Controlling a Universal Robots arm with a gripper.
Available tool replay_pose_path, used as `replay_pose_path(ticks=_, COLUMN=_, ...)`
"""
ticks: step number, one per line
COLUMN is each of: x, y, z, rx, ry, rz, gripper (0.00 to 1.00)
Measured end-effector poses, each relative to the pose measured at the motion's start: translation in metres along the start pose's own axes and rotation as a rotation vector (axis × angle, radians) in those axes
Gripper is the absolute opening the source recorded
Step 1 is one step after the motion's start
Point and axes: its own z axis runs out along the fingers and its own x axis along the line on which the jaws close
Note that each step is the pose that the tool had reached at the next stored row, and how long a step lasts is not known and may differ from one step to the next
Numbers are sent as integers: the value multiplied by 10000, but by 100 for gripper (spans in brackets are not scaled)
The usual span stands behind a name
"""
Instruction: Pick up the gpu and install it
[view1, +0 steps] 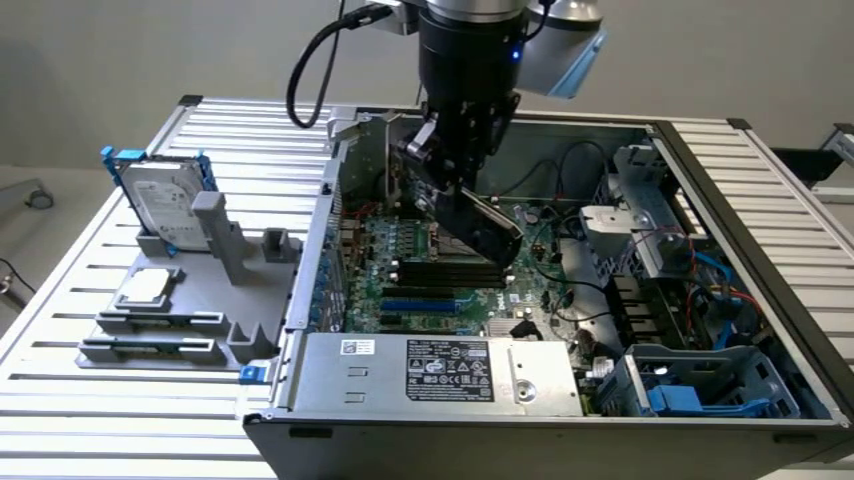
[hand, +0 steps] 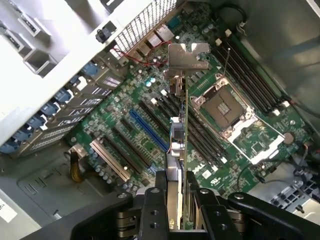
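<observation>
In the exterior view we see the gripper (view1: 451, 150) lowered into the open computer case (view1: 747, 200), with its fingers clamped on the upper end of the gpu (view1: 483, 232). The card hangs below the fingers with its glossy black face towards us. Its long axis slants down towards the exterior view's right, above the motherboard (view1: 400, 250). We cannot tell whether its lower end touches the board. Outside the case, on the exterior view's left, the hard drive (view1: 167, 205) stands in its blue frame on a grey holder (view1: 234, 250), and the processor chip (view1: 147, 288) lies near it.

In the wrist view we look along the gpu (hand: 180, 142) edge-on. The two fingers (hand: 152, 207) press on its opposite faces, and the card runs straight away from the gripper (hand: 177, 202) to its metal bracket (hand: 187, 56) at the far end, close to the case's perforated rear wall (hand: 145, 25). The blue slot (hand: 148, 131) lies on one side of the card and the processor socket (hand: 224, 107) on the other. The slots run at a slant to the card's edge here, so we judge that it is held over the board, neither lined up with a slot nor seated.
</observation>
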Motion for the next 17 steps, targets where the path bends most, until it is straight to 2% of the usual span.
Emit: replay_pose_path(ticks=17, x=2, y=1, z=95, rx=-77, ry=-44, rz=-3089, gripper=26)
